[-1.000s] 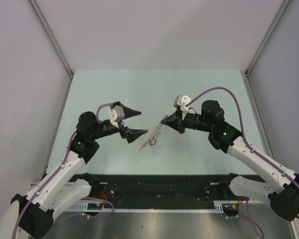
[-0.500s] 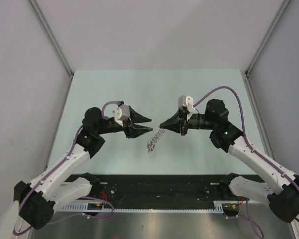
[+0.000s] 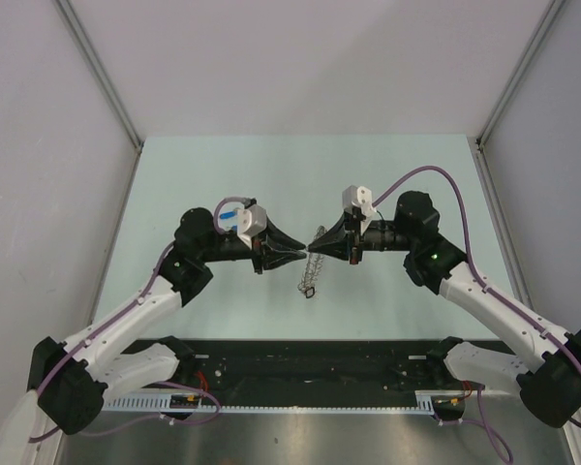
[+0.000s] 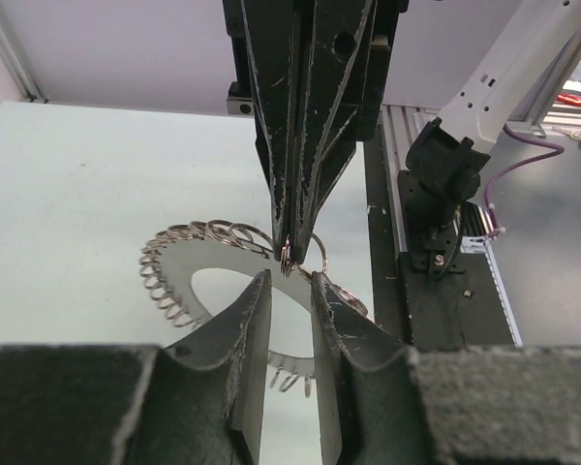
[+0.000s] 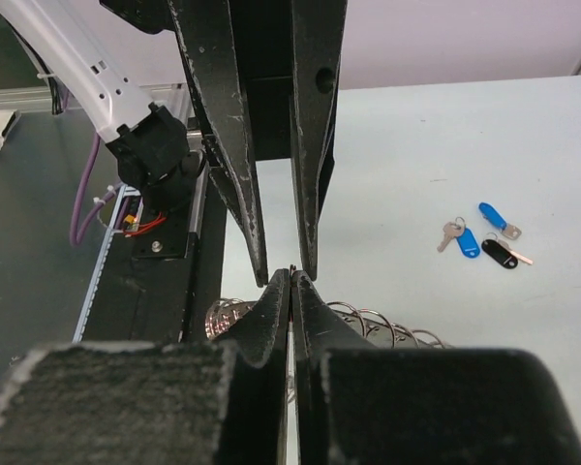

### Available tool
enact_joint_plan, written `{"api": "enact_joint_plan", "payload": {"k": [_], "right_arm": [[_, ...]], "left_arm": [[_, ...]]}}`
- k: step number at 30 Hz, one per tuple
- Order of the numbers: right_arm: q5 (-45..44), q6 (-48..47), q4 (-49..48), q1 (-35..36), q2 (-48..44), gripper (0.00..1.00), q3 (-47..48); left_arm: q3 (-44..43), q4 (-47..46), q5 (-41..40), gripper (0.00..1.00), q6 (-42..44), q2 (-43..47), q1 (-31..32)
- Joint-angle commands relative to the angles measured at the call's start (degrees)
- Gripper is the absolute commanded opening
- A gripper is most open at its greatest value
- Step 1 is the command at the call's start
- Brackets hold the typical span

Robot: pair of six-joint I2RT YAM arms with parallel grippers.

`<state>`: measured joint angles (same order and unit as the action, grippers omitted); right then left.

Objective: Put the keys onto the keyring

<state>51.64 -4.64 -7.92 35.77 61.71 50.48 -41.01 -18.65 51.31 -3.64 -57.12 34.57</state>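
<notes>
Keyring (image 3: 313, 263), half hidden, seems pinched at top.

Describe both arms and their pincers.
The left arm and right arm have white links and black joints, with a purple cable along each. A white block sits on each wrist. The left pincer and right pincer have two black, tapered fingers with scuffed edges.

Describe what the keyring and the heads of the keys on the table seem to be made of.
Keyring: probably metal wire, silvery and shiny; its thin coiled loops glint. Keys: heads look like plastic, blue and black, smooth and opaque; short blades look like pale metal.
</notes>
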Motion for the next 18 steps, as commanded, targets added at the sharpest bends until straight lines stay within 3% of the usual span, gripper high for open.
{"api": "enact_joint_plan", "payload": {"k": [1,18], "right_arm": [[1.45,0.43,-4.47,0.0,-0.01,0.0,0.67],[-0.22,-3.09,-1.22,2.02,1.04,0.0,0.67]], "left_arm": [[-3.46,1.34,-0.68,0.27,0.12,-0.88,0.68],[-3.99,2.66,-1.83,0.09,0.04,-1.85,1.38]]}}
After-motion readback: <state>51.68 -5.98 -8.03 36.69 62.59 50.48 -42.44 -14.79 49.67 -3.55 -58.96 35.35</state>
